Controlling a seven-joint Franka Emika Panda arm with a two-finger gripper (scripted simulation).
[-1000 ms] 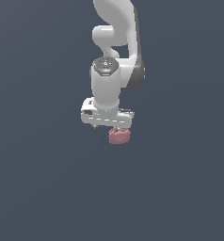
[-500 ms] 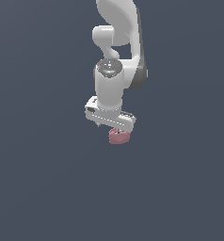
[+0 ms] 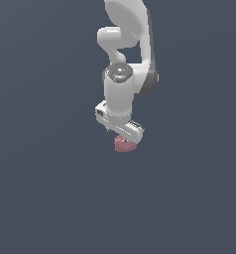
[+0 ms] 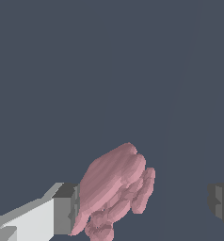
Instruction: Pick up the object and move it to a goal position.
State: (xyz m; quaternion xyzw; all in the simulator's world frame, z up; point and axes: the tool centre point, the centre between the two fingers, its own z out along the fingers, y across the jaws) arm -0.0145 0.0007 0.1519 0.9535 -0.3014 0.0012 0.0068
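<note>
Exterior view: white arm (image 3: 122, 74) hangs down from the top of the frame against a plain dark grey-blue backdrop, wrist pointing downward.
Tool: sits at the lower end of the arm (image 3: 123, 138), its white body slanted, lower toward the exterior view's right.
Blob: small dusty pink lump (image 3: 124, 144) directly under the tool body, touching it, its top partly hidden by the tool.
Wrist view, blob: pink, ridged, with finger-like lobes (image 4: 115, 190); one side lies against the grey pad of one finger (image 4: 67, 209).
Wrist view, other finger: its grey pad (image 4: 221, 200) shows at the frame edge, well apart from the blob, with bare backdrop between them.
Tool state: jaws spread wide; only one pad touches the blob, so the blob is not clamped between the two.
Surface: no edge or shadow shows in either view, so I cannot tell whether the blob rests on anything.
</note>
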